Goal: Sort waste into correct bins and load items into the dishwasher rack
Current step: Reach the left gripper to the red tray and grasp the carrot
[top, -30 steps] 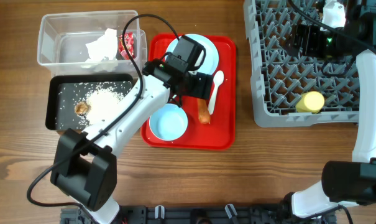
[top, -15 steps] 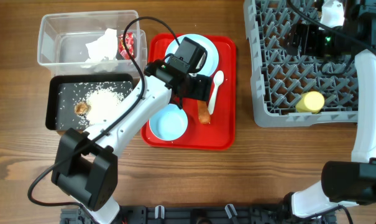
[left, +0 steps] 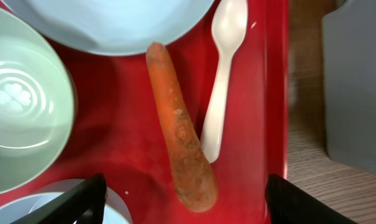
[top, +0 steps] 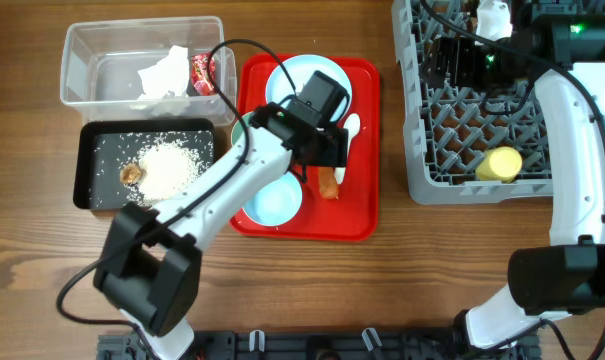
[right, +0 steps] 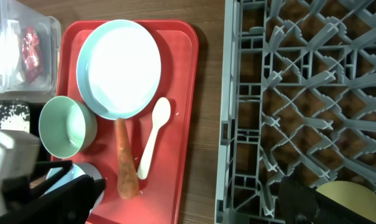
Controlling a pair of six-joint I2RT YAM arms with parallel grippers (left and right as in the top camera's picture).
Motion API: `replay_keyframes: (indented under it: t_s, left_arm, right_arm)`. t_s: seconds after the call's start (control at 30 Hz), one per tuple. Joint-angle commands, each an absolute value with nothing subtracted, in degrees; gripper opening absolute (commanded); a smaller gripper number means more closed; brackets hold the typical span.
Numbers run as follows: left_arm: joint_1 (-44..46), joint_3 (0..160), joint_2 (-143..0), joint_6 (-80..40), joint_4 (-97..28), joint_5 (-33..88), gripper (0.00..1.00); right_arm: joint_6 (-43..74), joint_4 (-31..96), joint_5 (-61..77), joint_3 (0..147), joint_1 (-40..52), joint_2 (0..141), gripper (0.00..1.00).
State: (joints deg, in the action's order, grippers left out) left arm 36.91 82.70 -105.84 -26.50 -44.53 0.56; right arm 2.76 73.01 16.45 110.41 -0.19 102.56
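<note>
Here the left hand [left: 184, 194] hangs open over the carrot [left: 178, 134] on the tray [left: 262, 93] — spoon [left: 222, 81] just beside; right of the tray, the right hand [right: 181, 198] gapes above the rack [right: 287, 93].

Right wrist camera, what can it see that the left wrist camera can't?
Only the right wrist view shows the yellow cup in the grey rack, and the red wrapper in the clear tub. Both wrist views show an edge of the pale blue bowl. Both show the carrot lying beside the white spoon on the red tray, with the mint bowl and the pale blue plate.
</note>
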Motion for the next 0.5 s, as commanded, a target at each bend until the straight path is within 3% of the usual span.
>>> replay_keyframes:
  t_s: [0.0, 0.47]
  left_arm:
    - [36.86, 83.37, -110.85, -27.46, -44.16, -1.61, 0.81]
    - [37.23, 83.37, -116.77, -22.04, -39.86, -0.95, 0.79]
  right_arm:
    - [3.42, 73.60, 14.22, 110.54, -0.27, 103.68, 0.96]
    - [3.42, 73.76, 12.69, 110.54, -0.30, 103.68, 0.97]
